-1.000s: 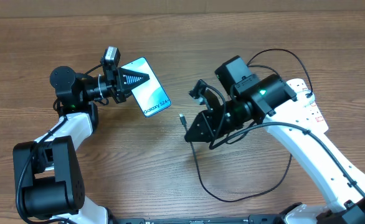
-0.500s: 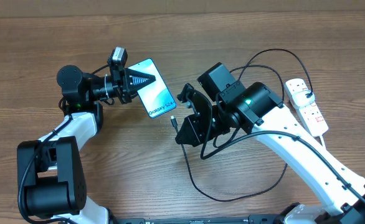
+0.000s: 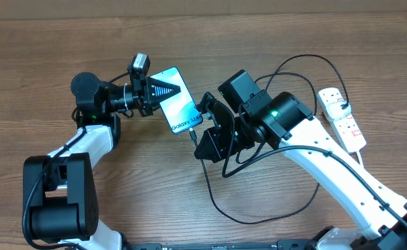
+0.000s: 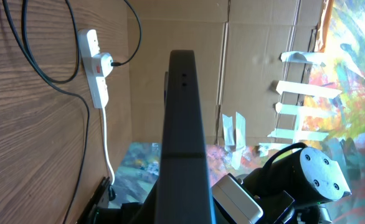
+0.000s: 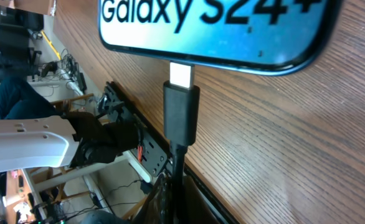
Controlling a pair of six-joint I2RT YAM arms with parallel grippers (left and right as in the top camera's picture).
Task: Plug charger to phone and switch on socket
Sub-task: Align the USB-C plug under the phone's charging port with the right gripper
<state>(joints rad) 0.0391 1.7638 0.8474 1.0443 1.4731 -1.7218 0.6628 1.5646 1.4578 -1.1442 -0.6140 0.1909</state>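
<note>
The phone (image 3: 180,109), its cyan screen marked "Galaxy S24+" (image 5: 213,25), is held off the table, with my left gripper (image 3: 163,89) shut on its upper end. In the left wrist view it shows edge-on as a dark bar (image 4: 182,124). My right gripper (image 3: 198,142) is shut on the charger's cable, just behind the black plug tip (image 5: 181,112). The tip's metal end (image 5: 181,76) meets the phone's bottom edge, and most of the metal shows. The charger cable (image 3: 221,201) loops over the table to the white socket (image 3: 344,119), where its white plug head (image 4: 109,62) sits beside a red switch.
The charger's slack lies in a wide loop (image 3: 308,201) under my right arm, and more cable arcs behind it (image 3: 308,59). The socket's white cord (image 4: 106,143) runs toward my right arm. A cardboard wall (image 4: 170,43) stands beyond the table.
My left gripper has carried the phone to the right. My right gripper has moved left with the plug tip, which has gone from a gap away to the phone's bottom edge.
</note>
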